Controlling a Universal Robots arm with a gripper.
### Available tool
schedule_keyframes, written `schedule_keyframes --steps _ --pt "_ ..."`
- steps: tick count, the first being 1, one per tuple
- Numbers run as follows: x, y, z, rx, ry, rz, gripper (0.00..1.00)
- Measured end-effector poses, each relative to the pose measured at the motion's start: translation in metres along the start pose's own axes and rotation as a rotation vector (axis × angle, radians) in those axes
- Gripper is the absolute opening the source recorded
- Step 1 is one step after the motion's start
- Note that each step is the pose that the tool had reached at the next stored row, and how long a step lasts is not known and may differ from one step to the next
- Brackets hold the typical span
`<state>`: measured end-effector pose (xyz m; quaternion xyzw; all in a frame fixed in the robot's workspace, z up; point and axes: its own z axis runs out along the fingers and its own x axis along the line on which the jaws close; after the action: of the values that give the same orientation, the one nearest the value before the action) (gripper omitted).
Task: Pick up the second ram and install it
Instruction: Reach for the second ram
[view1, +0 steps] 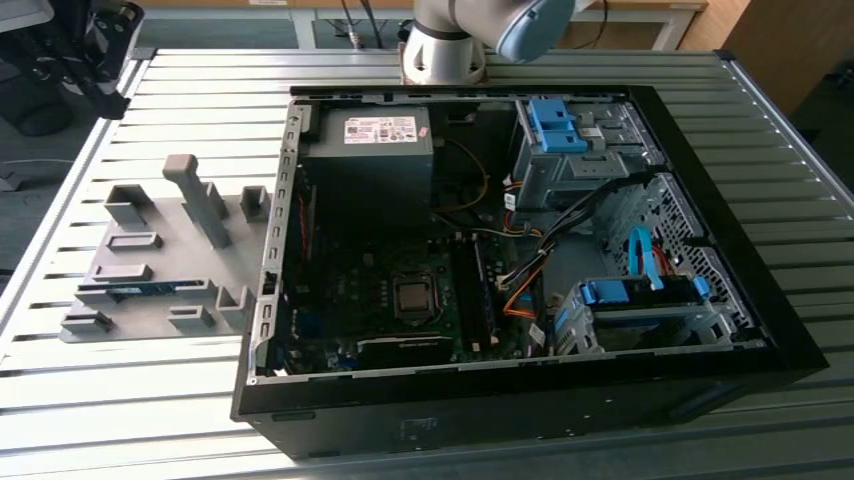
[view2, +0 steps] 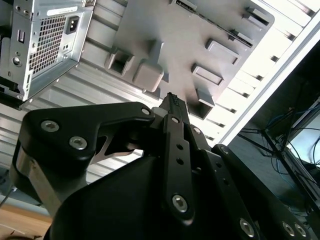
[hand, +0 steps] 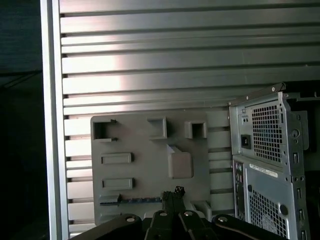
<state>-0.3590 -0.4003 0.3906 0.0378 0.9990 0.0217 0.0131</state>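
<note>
the open computer case (view1: 747, 330) lies on the table (view1: 134, 410). the tray (view1: 160, 255) sits beside it on the exterior view's left, with the ram stick (view1: 134, 290) in a near slot. the arm's base (view1: 445, 55) stands behind the case's far wall.

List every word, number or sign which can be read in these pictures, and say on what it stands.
No text can be read with certainty.
White label on the power supply, exterior view: it carries print, but too small to read.
White sticker strip on the back of the computer case, first wrist view: too blurred to read.
</note>
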Motion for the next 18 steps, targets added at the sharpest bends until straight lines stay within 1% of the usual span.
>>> schedule_keyframes --steps 3,4,6,9,15,18 --pt "0.0097 -0.0041 -0.0004 0.0000 0.0000 0.000 0.11" --pt "0.0122 -0.0063 -0.0005 0.0000 0.0001 0.000 0.11" --pt "0.0147 -0.0110 -0.0005 0.0000 0.0001 0.000 0.11" --pt "0.0163 -0.0195 -0.0005 0.0000 0.0000 0.000 0.11" --pt "0.0162 -0.0356 -0.0005 0.0001 0.0003 0.000 0.11" --pt "0.0159 -0.0388 -0.0005 0.0001 0.0005 0.000 0.11"
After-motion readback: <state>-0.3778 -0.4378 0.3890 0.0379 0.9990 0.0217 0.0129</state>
